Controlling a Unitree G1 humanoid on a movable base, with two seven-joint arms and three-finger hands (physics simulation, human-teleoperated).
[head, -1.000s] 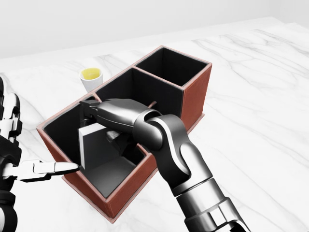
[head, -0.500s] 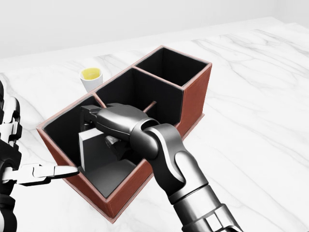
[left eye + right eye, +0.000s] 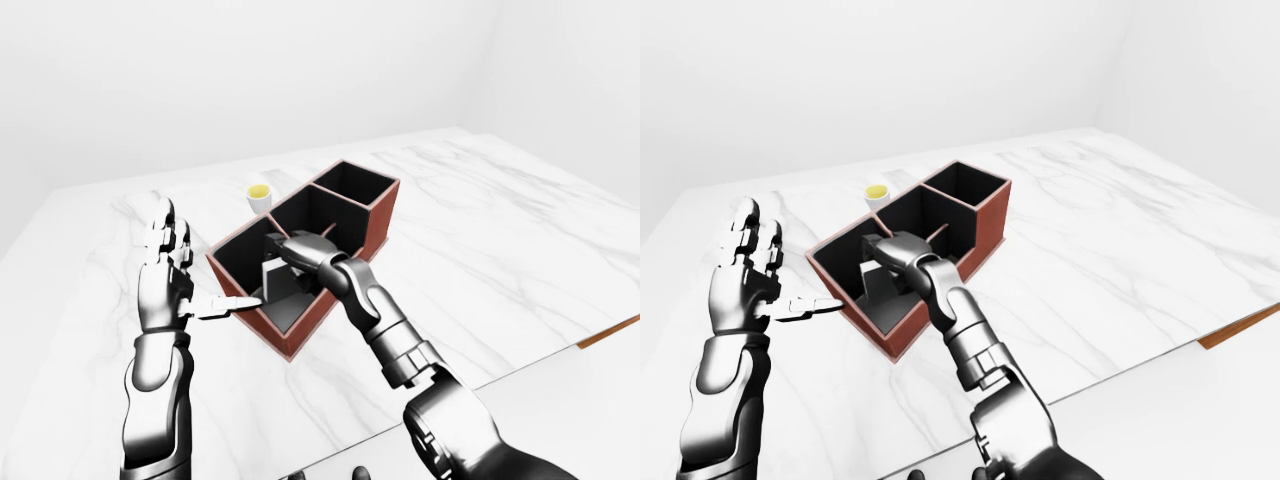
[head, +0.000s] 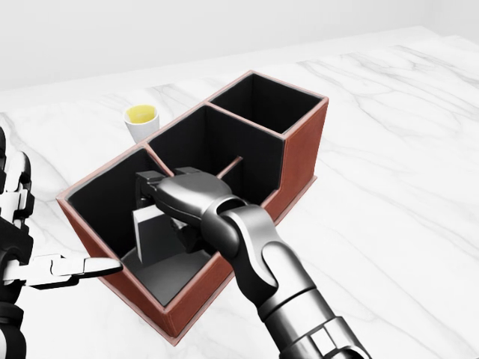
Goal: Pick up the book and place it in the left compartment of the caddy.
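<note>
Grey book (image 4: 159,233) tilted inside caddy (image 4: 299,149) left compartment, right hand (image 4: 187,200) fingers pinching its top. Left hand (image 3: 740,275) spread, left of caddy. Placement nearly done; release, withdrawal left.

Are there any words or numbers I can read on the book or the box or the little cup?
No words or numbers show anywhere.
Plain grey book: blank.
Reddish-brown four-compartment caddy: blank.
Small white cup with yellow inside: blank.

White marble table (image 4: 389,149) with a red-brown four-compartment caddy (image 4: 303,146) and, near it, a small cup (image 4: 140,121).
</note>
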